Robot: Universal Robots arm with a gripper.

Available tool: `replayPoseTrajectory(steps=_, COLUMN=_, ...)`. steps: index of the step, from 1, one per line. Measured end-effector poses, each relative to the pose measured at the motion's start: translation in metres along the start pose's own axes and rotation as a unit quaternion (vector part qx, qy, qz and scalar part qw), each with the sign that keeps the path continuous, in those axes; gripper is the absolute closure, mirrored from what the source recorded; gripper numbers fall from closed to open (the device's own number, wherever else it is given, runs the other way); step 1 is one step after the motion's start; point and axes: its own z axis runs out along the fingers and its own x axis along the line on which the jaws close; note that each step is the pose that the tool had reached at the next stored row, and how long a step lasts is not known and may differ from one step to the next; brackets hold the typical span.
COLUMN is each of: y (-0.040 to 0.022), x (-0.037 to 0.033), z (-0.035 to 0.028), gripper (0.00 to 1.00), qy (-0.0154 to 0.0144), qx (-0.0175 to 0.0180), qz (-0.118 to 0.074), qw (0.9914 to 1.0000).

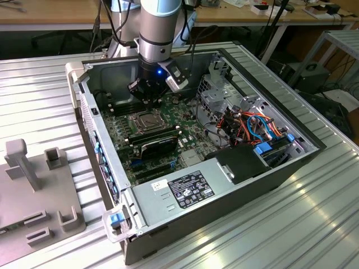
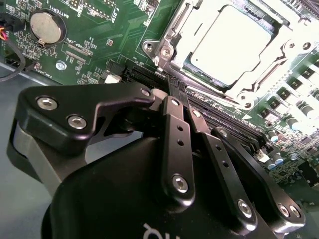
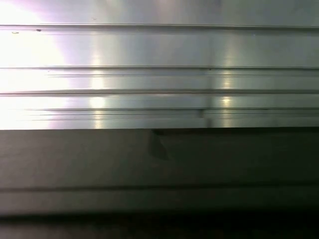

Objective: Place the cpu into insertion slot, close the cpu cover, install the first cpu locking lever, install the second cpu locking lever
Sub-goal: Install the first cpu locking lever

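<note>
Your pincer (image 2: 172,87) hangs shut and empty beside the insertion slot (image 2: 227,47), where the cpu (image 2: 229,42) lies flat, face up, under the closed cpu cover (image 2: 172,42).

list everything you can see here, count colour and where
computer case: one, grey, open on the ribbed metal table
circuit board: one, green, inside the case
cpu: one, silvery, seated in the insertion slot
cpu cover: one, silver, around the cpu
coin battery: one, silver, on the board
black card: one, beside the slot
cables: orange, blue, exterior view's right
grey fixture: one, exterior view's left
gripper: one, black, shut, near the slot
</note>
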Motion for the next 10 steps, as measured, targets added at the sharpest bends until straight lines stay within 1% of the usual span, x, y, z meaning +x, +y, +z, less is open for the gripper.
replayPoseTrajectory(steps=2, y=0.0002, x=0.0000, z=-0.0023, gripper=0.89, qy=0.0000, qx=-0.0001, qz=0.000, qw=1.00000)
replayPoseTrajectory(steps=6, y=0.0001, x=0.0000, z=-0.0028, gripper=0.89, qy=0.0000, qx=-0.0001, qz=0.000, qw=1.00000)
replayPoseTrajectory(steps=10, y=-0.0028, x=-0.0001, z=-0.0027, gripper=0.89, qy=0.0001, qx=-0.0001, qz=0.000, qw=1.00000)
